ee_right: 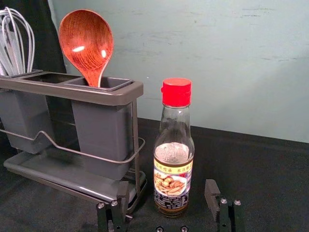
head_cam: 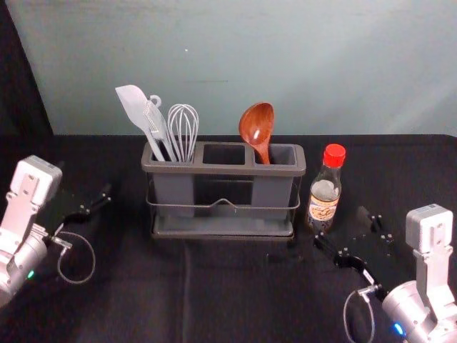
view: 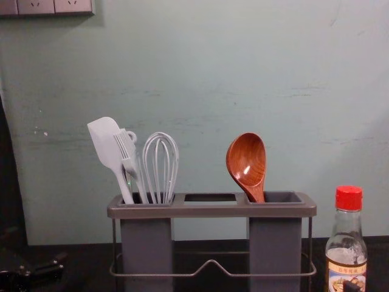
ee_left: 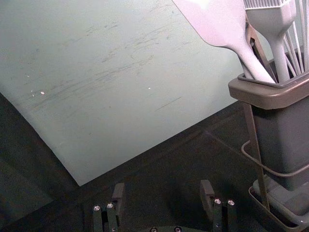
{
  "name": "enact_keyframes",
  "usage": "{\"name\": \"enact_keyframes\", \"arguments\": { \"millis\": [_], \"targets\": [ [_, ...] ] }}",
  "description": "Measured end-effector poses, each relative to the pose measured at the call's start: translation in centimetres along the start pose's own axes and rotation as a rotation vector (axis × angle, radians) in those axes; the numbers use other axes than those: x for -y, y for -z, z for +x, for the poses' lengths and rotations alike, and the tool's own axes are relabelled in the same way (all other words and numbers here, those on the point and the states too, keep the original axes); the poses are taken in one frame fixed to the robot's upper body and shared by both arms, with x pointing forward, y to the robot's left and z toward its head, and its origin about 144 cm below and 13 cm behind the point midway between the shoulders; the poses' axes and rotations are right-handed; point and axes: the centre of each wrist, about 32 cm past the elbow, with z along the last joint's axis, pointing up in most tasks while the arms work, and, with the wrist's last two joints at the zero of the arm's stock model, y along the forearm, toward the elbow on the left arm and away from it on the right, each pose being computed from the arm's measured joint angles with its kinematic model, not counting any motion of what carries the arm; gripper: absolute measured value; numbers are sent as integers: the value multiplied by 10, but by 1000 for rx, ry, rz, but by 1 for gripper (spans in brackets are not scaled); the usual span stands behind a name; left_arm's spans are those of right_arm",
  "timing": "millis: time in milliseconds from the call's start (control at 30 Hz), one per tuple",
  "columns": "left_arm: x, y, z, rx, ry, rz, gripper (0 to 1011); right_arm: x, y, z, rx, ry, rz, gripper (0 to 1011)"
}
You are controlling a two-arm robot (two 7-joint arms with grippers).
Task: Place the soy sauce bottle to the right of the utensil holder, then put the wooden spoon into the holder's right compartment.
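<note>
The soy sauce bottle [head_cam: 325, 189], red-capped and upright, stands just right of the grey utensil holder [head_cam: 225, 169]. The wooden spoon [head_cam: 257, 128] leans bowl-up in the holder's right compartment; its lower handle is hidden inside. Close to the bottle's front right is my right gripper [head_cam: 348, 232]. In the right wrist view the right gripper [ee_right: 169, 191] is open, with the bottle [ee_right: 174, 150] ahead of the gap and space on both sides of it. My left gripper [head_cam: 83, 184] is parked left of the holder; the left wrist view shows this left gripper [ee_left: 162, 191] open and empty.
White utensils, a spatula [head_cam: 136, 107] and a whisk [head_cam: 183, 132] among them, fill the holder's left compartment and rise above its rim. A wire rail [view: 209, 266] runs along the holder's front. Behind the black table [head_cam: 214, 286] stands a pale wall [head_cam: 321, 64].
</note>
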Motion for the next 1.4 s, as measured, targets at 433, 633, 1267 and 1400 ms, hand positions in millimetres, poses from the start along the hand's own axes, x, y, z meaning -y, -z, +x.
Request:
{"name": "enact_keyframes", "arguments": {
  "millis": [433,633,1267,1400],
  "targets": [
    [0,0,0,0,0,0,1011,0,0,0,0,0,0,1002],
    [0,0,0,0,0,0,1011,0,0,0,0,0,0,1002],
    [0,0,0,0,0,0,1011,0,0,0,0,0,0,1002],
    [0,0,0,0,0,0,1012,0,0,0,0,0,0,1002]
  ]
}}
